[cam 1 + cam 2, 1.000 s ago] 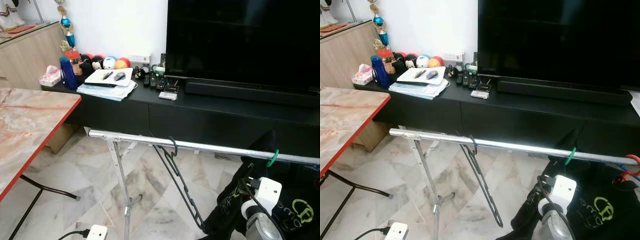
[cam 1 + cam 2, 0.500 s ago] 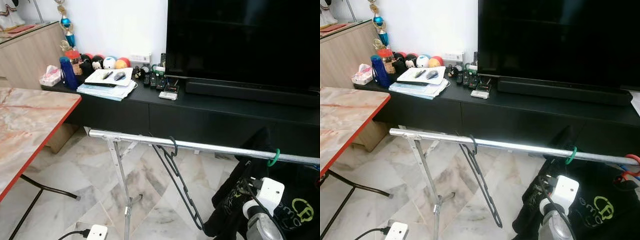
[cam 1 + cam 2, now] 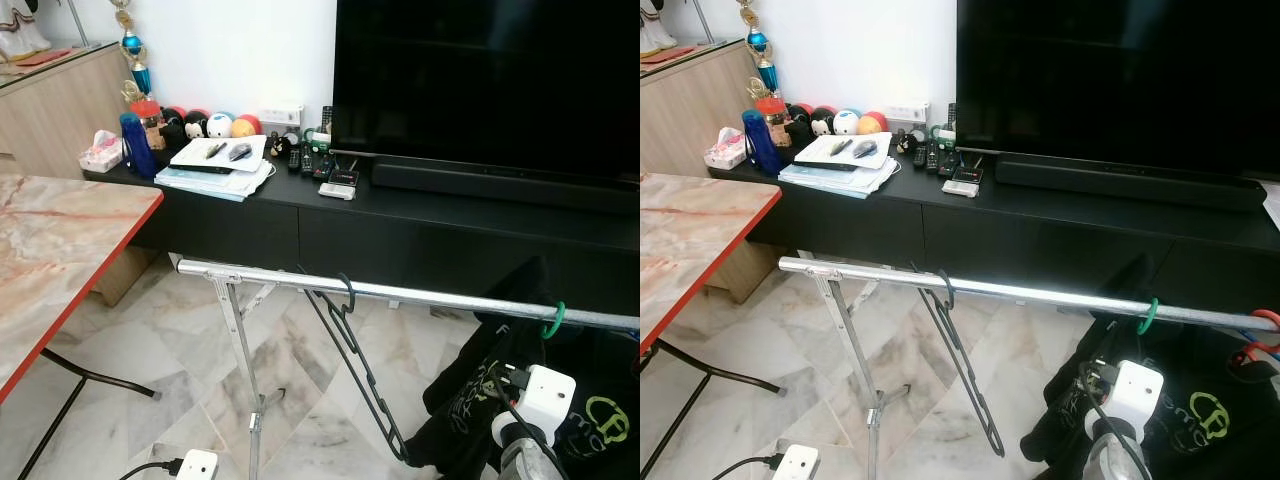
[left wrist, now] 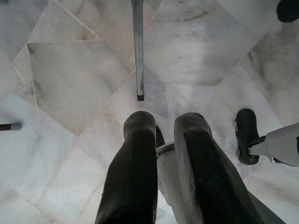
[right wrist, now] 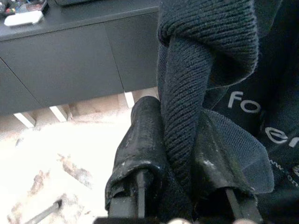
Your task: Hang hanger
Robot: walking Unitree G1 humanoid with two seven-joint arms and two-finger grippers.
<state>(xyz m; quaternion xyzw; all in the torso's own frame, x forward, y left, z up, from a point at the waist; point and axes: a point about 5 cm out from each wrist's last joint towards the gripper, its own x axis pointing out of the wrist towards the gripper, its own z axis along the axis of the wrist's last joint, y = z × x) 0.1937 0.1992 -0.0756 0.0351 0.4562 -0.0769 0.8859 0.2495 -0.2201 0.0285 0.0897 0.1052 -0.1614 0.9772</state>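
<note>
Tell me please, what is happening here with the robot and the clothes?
The robot stands at a metal rail in front of a TV cabinet. Its right gripper is shut on a black garment that hangs from a green hanger on the rail. An empty black hanger also hangs on the rail, nearer its left end. The left gripper hangs idle, pointing down at the marble floor.
</note>
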